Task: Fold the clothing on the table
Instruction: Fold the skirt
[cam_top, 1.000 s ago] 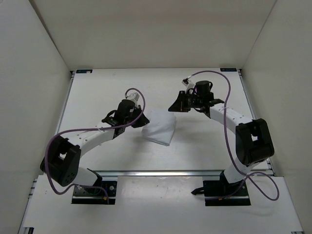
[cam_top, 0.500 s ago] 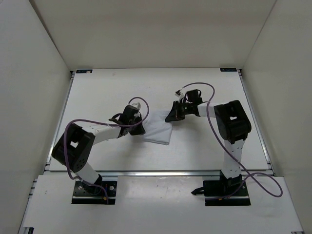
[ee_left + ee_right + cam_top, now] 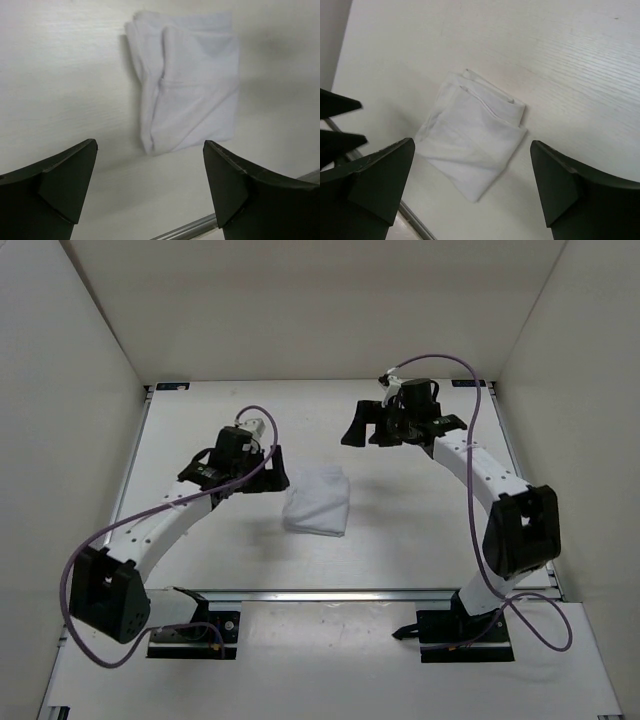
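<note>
The clothing (image 3: 317, 500) lies as a small folded white square near the middle of the table (image 3: 200, 410), held by nothing. My left gripper (image 3: 268, 470) hangs open just left of it, fingers spread wide and apart from the fabric. My right gripper (image 3: 358, 428) is open too, raised behind and to the right of the cloth. In the left wrist view the clothing (image 3: 190, 95) shows layered folds beyond the open left gripper (image 3: 150, 145). From the right wrist the clothing (image 3: 470, 135) appears between the wide-spread fingers of the right gripper (image 3: 472, 142), well below them.
White walls enclose the table on three sides. A metal rail (image 3: 330, 593) runs along the near edge, also visible as the rail (image 3: 190, 229) in the left wrist view. Purple cables loop off both arms. The left gripper's dark fingers (image 3: 337, 106) show at the right wrist view's left edge.
Both grippers, shut at the cloth's edges before, have opened and pulled away: left back to the left, right up and toward the far side. The cloth now rests released.
</note>
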